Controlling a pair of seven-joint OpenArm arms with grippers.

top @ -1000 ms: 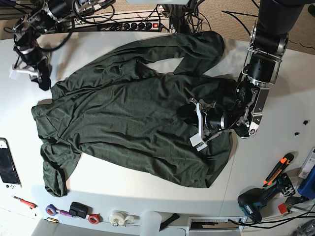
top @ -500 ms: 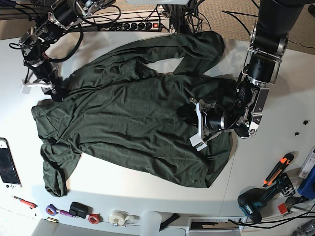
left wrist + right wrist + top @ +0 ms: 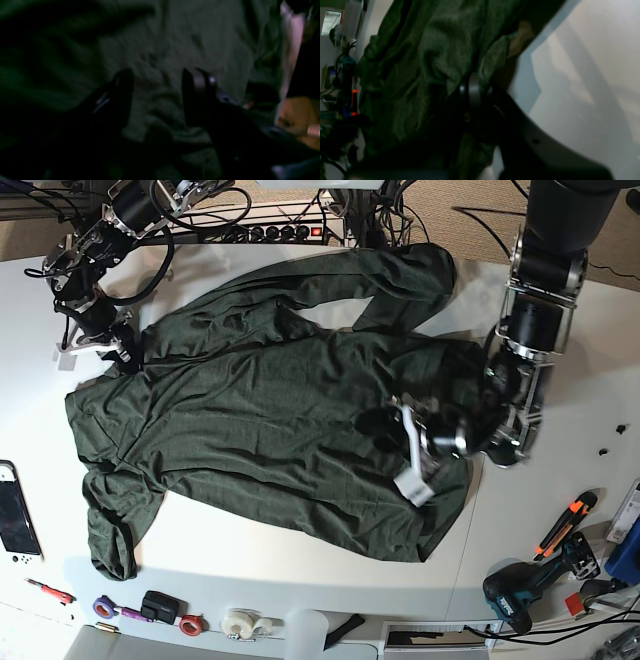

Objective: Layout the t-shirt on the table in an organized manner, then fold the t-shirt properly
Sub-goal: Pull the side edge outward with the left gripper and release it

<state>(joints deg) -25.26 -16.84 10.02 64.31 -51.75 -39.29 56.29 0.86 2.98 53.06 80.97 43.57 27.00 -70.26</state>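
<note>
A large, dark green, heathered soft-fabric t-shirt (image 3: 260, 410) is spread wrinkled across the smooth white tabletop (image 3: 560, 510), one sleeve bunched near the front edge.

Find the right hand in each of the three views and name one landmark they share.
Base: right hand at upper left, at the t-shirt's edge.
Right wrist: centre, shut on a fold of shirt edge, white table beside it.
Left wrist: not in it.
Shared landmark: the dark green t-shirt.
</note>
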